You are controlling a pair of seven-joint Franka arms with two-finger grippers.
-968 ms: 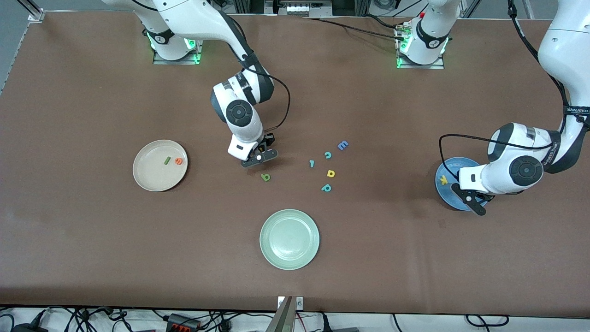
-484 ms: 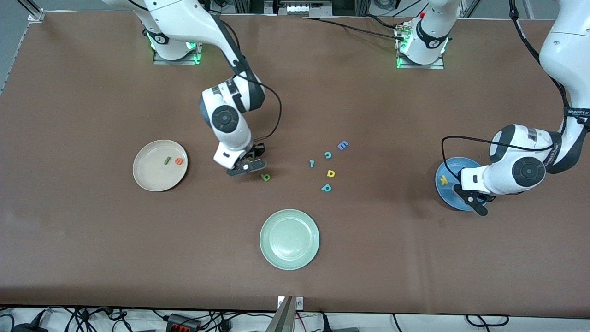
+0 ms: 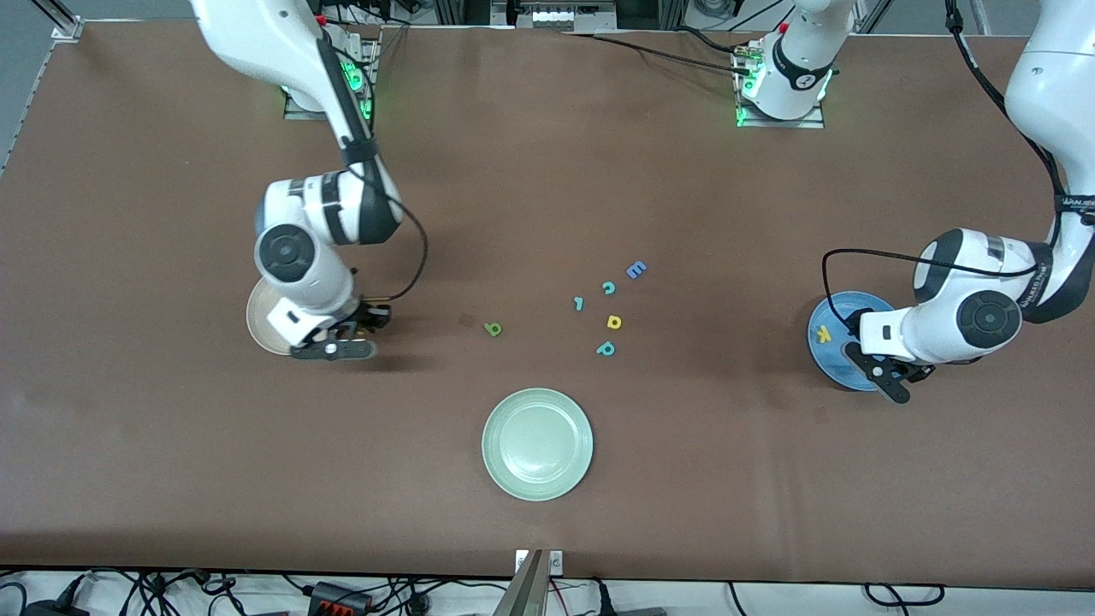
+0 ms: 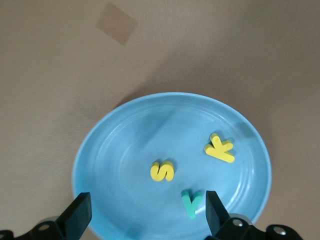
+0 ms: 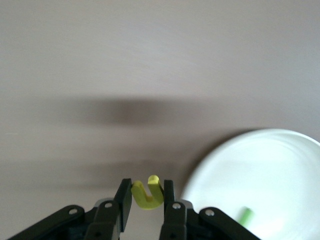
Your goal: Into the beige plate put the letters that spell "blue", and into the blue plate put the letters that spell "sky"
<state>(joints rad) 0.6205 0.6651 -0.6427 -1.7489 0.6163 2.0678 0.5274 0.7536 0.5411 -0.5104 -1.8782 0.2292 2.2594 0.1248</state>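
Yellow "u" (image 5: pixel 147 193) pinched in right gripper (image 3: pixel 334 349), at 4 o'clock rim of beige plate (image 3: pixel 261 329), plate mostly hidden by arm. Left gripper (image 4: pixel 145 215) spread wide, empty, above blue plate (image 4: pixel 115 150) holding "s" (image 4: pixel 162 171), "k" (image 4: pixel 219 148), "y" (image 4: pixel 191 202).

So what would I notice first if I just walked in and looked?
Probably the blue plate at the left arm's end of the table, with a yellow "s", yellow "k" and teal "y" lying in it under the open left tool. Then the right tool, pinching a yellow "u" beside the beige plate.
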